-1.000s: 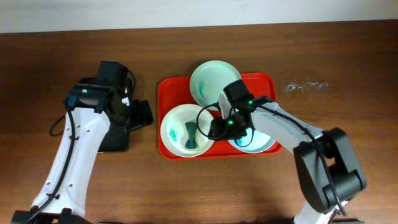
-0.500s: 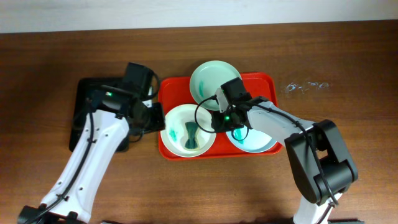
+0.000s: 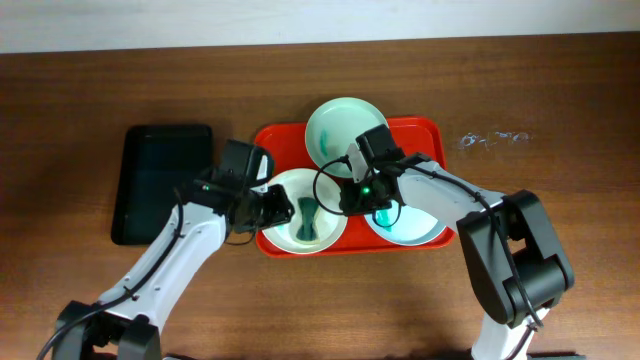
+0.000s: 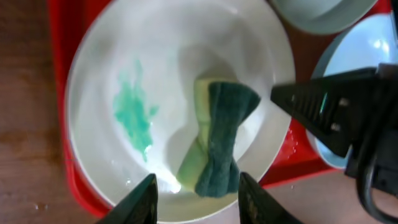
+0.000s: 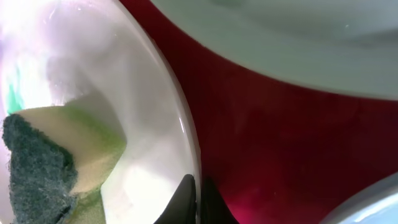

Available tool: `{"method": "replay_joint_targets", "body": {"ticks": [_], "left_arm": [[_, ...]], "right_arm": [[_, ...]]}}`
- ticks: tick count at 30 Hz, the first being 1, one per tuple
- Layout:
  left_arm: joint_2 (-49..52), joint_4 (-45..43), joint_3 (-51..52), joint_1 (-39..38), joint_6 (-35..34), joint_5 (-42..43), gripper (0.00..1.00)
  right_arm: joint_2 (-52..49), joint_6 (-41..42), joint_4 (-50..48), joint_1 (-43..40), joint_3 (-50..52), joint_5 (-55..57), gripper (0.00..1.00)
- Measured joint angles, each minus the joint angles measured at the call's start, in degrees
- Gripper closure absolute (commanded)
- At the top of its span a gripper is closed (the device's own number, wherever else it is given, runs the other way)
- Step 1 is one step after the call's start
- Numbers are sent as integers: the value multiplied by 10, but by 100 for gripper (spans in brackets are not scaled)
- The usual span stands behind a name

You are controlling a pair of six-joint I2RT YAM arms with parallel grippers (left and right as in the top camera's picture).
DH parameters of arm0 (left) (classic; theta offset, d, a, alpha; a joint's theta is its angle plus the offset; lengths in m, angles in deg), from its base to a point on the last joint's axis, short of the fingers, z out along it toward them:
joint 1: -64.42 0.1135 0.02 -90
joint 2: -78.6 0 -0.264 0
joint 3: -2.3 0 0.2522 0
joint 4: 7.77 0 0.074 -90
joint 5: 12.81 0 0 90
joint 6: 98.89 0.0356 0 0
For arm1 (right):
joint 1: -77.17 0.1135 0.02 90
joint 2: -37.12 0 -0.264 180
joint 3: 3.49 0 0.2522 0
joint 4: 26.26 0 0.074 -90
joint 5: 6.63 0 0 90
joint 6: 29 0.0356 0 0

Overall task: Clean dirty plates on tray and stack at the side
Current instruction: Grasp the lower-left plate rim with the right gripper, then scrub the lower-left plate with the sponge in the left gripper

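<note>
Overhead view: a red tray [image 3: 420,135] is sitting at the ctr of a brown wooden table [image 3: 80,100], w/ three round plates lying inside it. The smeared plate [image 3: 298,188], white, is filling the tray's near-left corner. The mint plate [image 3: 340,130] is sitting at the tray's far edge, its rim poking out past it. The blue-tinted plate [image 3: 412,228] is occupying the tray's near-right corner. A black tray [image 3: 165,185] is lying well apart from the red tray, off its left side.

A sponge [image 3: 312,215], dark green scrub face over a yellow body, is lying bent inside the smeared plate, approx at its middle. A teal smear [image 4: 134,115] is showing on the plate's floor just beside the sponge, on the side toward the tray's left rim.

The left gripper [image 3: 277,207] is reaching in over the tray's left rim and hovering above the smeared plate. In the left wrist view its fingers [image 4: 144,198] are partly open, one on either side of the sponge's near end, gripping nothing.

The right gripper [image 3: 350,197] is sitting over the tray's middle, at the smeared plate's right rim. In the right wrist view its fingertips [image 5: 185,198] are pressed close together, pinching that rim btwn them, w/ red tray floor showing just beyond.
</note>
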Motion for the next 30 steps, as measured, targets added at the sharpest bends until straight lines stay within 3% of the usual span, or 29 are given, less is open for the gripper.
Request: {"method": "replay_joint_targets", "body": {"ticks": [4,8,12,14,18,21,24,30], "left_arm": [[0,-59,15,-47,-6,-8,59],[0,-63,15,-88,-7,-60,60],[1,-65,15,-93,-7,-83,59],[12,-67,15,-93,-7,-85,59],[50,-68,16,-93,-7,-84,59],[53,-87,16,-93,-7,-75,61],[56,-90,16,-93,-7,-68,60],[94,-108,17,-103,-7,-63,55]], "right_arm": [[0,1,4,0,0,-1,96],[-4,5,105,0,-45,38,96],[-5,-6,121,0,-59,53,71],[-5,-7,122,1,-59,48,66],[-9,-8,115,3,-60,40,68],[-19,-7,108,3,-60,21,85],[-25,0,107,3,-60,11,92],[-27,11,105,3,-60,9,94]]}}
